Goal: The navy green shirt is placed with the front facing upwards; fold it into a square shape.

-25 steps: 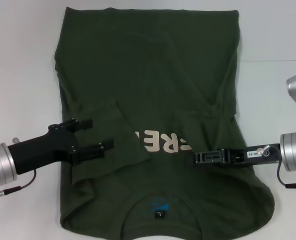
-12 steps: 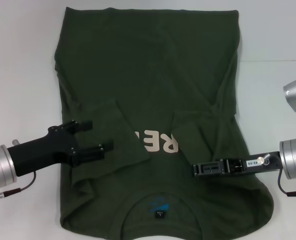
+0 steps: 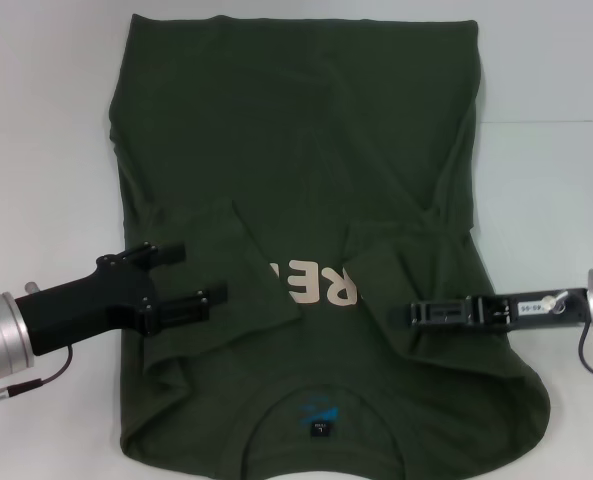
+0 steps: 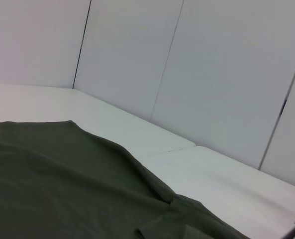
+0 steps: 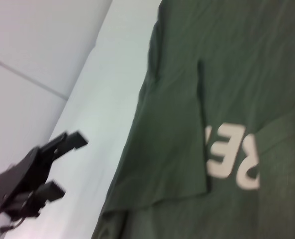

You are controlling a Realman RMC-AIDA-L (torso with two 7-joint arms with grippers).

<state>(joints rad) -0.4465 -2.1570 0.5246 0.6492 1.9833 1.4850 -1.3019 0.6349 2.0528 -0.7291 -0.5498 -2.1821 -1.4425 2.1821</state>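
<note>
One dark olive-green cotton t-shirt [image 3: 306, 230] lies flat on the white table [image 3: 36, 120], both sleeves folded inward over the cream lettering [image 3: 314, 284] — collar nearest the robot. Two grippers hover over it: the left gripper [image 3: 184, 273], fingers apart, above the left sleeve fold; the right gripper [image 3: 416, 313] above the right — its fingers' state I cannot tell.

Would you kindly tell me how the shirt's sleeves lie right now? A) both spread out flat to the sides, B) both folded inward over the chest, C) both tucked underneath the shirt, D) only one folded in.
B: on the shirt, the sleeve by the left gripper and the sleeve by the right gripper both lie folded in, partly covering the lettering.
</note>
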